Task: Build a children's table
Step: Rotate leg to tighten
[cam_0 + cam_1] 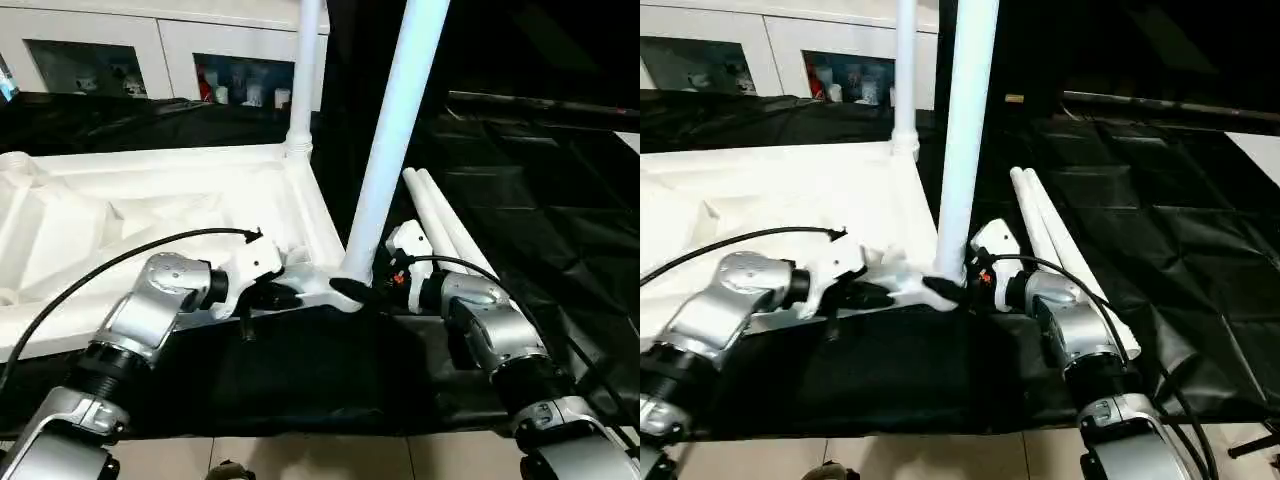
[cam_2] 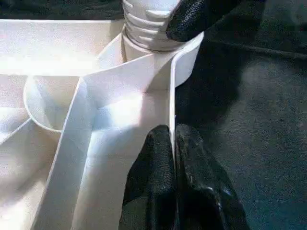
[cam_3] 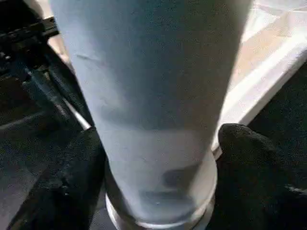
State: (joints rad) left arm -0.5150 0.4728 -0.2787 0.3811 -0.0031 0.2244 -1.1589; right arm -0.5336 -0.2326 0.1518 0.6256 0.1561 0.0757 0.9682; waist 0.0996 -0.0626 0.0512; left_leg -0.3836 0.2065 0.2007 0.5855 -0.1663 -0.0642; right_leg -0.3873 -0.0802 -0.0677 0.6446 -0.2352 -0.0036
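Pinching tabletop (image 2: pixel 120 110) rim, left gripper (image 2: pixel 173 143) jaws together; right gripper (image 3: pixel 158 158) jaws apart, flanking leg (image 3: pixel 153 96); no writing legible.

White plastic tabletop (image 1: pixel 150 215) lies upside down, ribbed underside up, across left and centre of head views, near corner at centre. Near-corner leg (image 1: pixel 395 130), long tapered white tube, stands upright in round corner socket (image 2: pixel 158 45), rising out of top of frame. Far-corner leg (image 1: pixel 303 80) also upright in its socket, upper centre. Two loose legs (image 1: pixel 445 225) lie side by side, touching, flat on black cloth just right of near corner
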